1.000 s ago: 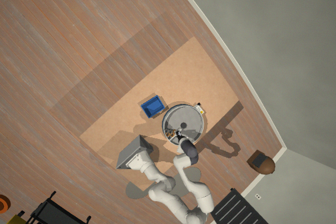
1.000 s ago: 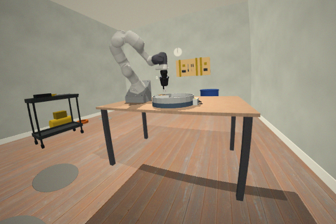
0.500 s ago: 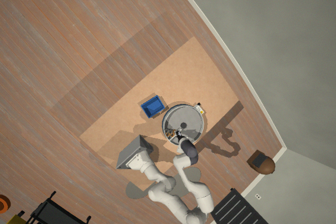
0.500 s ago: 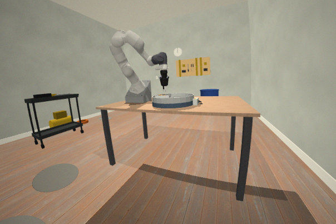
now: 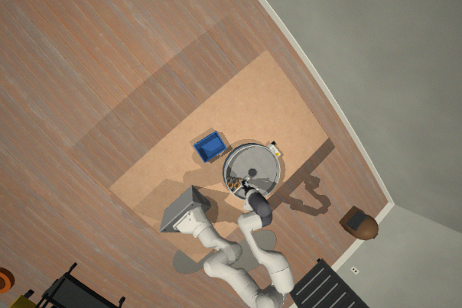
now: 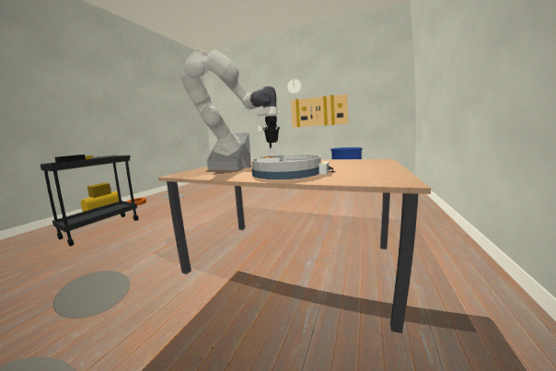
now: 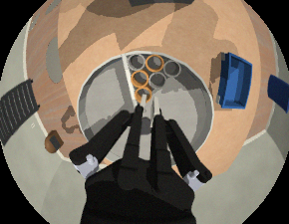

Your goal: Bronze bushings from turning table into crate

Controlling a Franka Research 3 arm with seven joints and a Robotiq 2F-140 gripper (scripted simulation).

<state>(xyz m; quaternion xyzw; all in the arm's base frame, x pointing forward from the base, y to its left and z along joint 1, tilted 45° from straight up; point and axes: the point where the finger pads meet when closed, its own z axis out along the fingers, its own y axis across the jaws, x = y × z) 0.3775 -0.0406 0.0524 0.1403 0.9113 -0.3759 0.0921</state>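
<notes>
Bushings first, since you'll want those: they're bunched on the turning table (image 5: 260, 157) (image 6: 287, 173) (image 7: 186, 106), over by the pale divider (image 5: 236, 191) (image 6: 269, 159) (image 7: 129, 79). In your wrist view you've got three bronze bushings (image 5: 232, 186) (image 7: 154, 71) mixed in with three steel bushings (image 5: 230, 180) (image 7: 179, 68), all with their round openings up. One bronze is right by your fingertips, at the near end of the bunch.

Your gripper (image 5: 245, 182) (image 6: 272, 150) (image 7: 148, 102) is pointing straight down above the turning table, fingers just a narrow gap apart and nothing pinched between them. From the exterior view you've got air under the tips.

Your blue crate (image 5: 211, 147) (image 7: 237, 84) sits on the table (image 5: 248, 95) (image 6: 368, 174) (image 7: 226, 143), left of the turning table from the top and right of it from the wrist, pretty close by. As for labels, you've got a small white box (image 5: 274, 149) (image 6: 324, 168) with a yellow patch beside the turning table, but any lettering is too small to read.
</notes>
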